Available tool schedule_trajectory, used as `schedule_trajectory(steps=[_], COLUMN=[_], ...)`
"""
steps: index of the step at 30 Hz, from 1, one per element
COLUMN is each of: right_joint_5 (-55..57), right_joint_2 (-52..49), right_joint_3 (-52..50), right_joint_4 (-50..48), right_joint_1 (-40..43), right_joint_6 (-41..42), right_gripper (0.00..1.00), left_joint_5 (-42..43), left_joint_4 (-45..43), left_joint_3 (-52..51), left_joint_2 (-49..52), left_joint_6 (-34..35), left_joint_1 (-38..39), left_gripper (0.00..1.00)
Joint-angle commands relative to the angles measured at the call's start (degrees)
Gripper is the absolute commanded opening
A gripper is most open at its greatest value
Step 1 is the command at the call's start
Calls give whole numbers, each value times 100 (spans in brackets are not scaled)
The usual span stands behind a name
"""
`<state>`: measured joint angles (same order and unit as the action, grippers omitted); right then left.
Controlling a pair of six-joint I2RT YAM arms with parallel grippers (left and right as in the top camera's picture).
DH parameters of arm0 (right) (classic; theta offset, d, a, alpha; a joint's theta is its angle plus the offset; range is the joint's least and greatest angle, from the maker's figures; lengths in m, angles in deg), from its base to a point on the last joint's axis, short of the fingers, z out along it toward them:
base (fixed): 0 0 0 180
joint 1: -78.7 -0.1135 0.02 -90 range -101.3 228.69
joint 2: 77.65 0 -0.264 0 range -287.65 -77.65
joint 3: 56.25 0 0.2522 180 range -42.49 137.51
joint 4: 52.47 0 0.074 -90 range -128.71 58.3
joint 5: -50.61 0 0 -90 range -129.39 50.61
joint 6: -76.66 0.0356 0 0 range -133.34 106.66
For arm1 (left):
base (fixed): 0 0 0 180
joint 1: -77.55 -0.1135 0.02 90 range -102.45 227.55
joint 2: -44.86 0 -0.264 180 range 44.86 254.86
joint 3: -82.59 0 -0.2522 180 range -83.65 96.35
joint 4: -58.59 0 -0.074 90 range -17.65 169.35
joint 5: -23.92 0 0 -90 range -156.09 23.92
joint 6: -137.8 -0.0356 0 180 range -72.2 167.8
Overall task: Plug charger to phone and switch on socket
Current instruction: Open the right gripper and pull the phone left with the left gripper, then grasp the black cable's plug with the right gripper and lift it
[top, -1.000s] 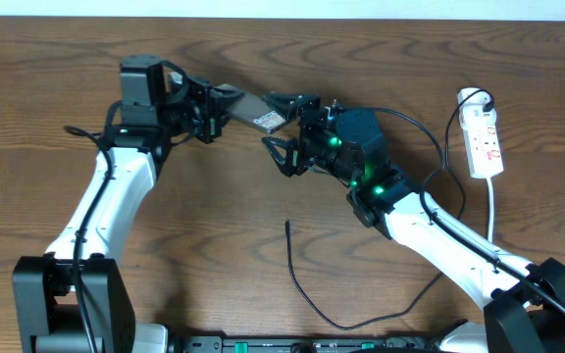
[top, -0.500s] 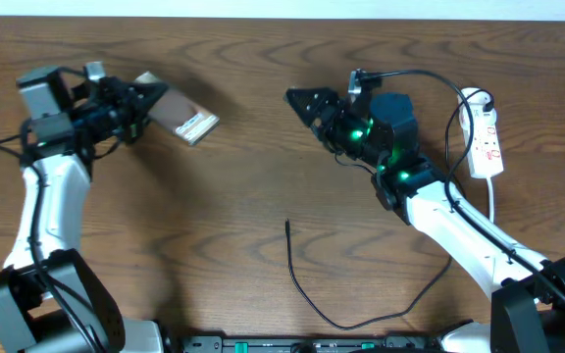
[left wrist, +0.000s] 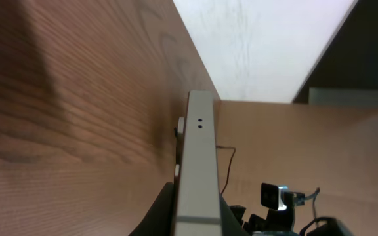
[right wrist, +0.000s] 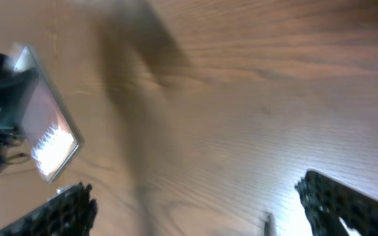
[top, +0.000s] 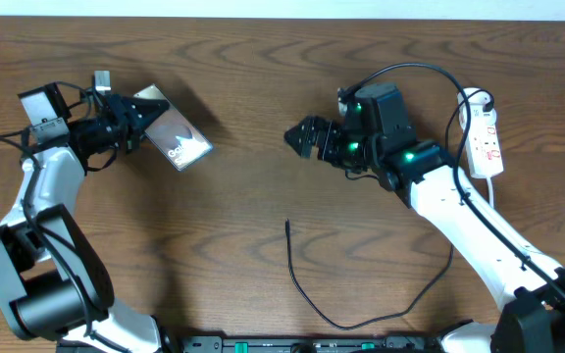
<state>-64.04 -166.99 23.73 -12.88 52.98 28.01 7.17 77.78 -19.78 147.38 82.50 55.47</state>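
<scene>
Overhead, the left arm folds back along the left edge of the frame, its left hand [top: 135,116] pointing right in the upper left. It is clamped on one end of the phone [top: 179,140], which sticks out slantwise toward the centre, dark face with white lettering upward. The right arm reaches up from the lower right corner, and the right hand [top: 305,137] points left just above centre, fingers apart and touching nothing. A second ago both hands met at the phone in the upper middle. Since then the left arm has swung the phone out to the left, and the right hand has let go and pulled back. The charger [top: 307,294] lies loose on the bench [top: 243,196], plug tip below centre and cable looping toward the bottom edge. The socket [top: 485,137] sits at the upper right, well apart from the phone.

From the left wrist, the phone [left wrist: 199,151] is seen edge-on as a pale slab rising from the bottom of the frame, with dark fingers [left wrist: 159,211] pressed against both its sides.

From the right wrist, the blurred view shows the right hand [right wrist: 195,210] spread wide, one finger at each lower corner, nothing between them. The phone [right wrist: 44,131] is tilted at the upper left.
</scene>
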Motion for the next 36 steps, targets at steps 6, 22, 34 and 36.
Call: schedule_trajectory(steps=[6,22,34,36], right_joint_5=[994,2181,2170,2173], right_joint_2=[-37,-918,-1985,-2028], right_joint_3=[168,522,994,994], right_joint_4=[1639,2009,2402,2389], right_joint_1=[-844,-1639,-1928,-2024], right_joint_6=[-828,531,592,625], right_gripper=[99,99,98,98], left_joint_5=[881,879,859,859], left_joint_4=[-389,-509,-514,-514], left_joint_3=[85,85,85,85], left_joint_2=[20,20,20,20], left_joint_6=[-345,-343,-343,-343], left_joint_1=[-13,-13,-13,-13], left_gripper=[8,7,7,8])
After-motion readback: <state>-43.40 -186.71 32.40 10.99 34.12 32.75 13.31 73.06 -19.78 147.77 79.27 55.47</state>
